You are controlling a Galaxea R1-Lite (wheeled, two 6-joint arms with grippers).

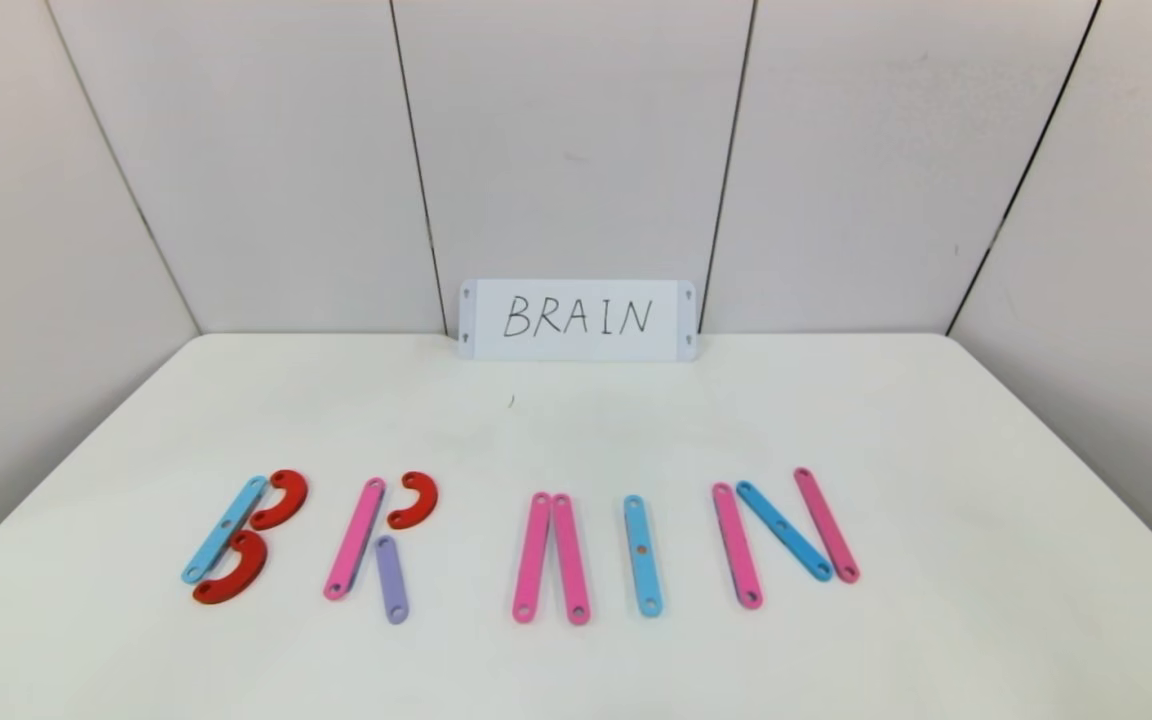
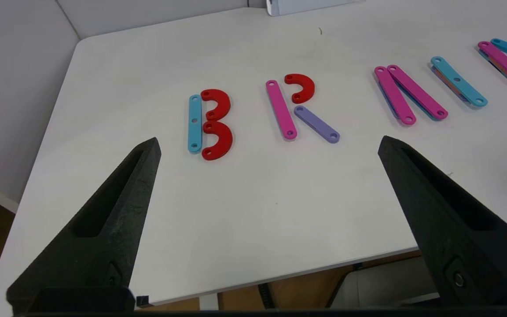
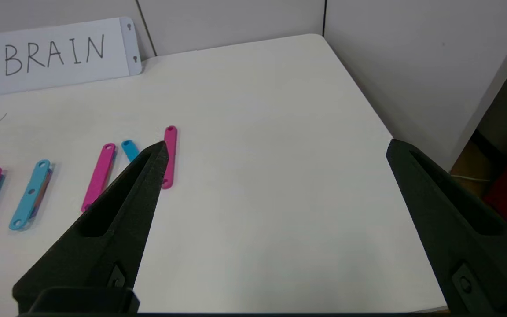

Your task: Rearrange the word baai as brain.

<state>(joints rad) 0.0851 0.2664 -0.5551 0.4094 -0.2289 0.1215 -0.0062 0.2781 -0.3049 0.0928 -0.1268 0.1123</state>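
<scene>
**Both grippers wide and empty over the near edge, BRAIN laid out below the card**

My left gripper (image 2: 269,145) hangs over the near edge of the table (image 1: 936,450) with its fingers (image 2: 117,211) spread wide and nothing between them; my right gripper (image 3: 275,147) does the same toward the table's right side, fingers (image 3: 447,211) far apart and bare; neither shows in my head view.

I take the white card (image 1: 577,319) as my landmark; it stands against the back wall, and on the near side of it the word brain (image 1: 536,545) lies flat in one row. Nearer than the card and farthest to its left is the B (image 1: 236,540), a blue strip touching two red curves; next the R (image 1: 381,545), a pink strip with a red curve beside its top and a lilac strip as its leg; straight below the card the A (image 1: 551,558), two pink strips meeting at the far end, with no crossbar that I can see; then the I (image 1: 642,555), a single blue strip; to the card's right the N (image 1: 786,535), two pink strips with a blue diagonal between them.

From my wrist views, darker strips seem to lie under the A, I and N pieces; I cannot make them out properly; my right finger hides part of the N.

The card reads BRAIN in black handwriting.
</scene>
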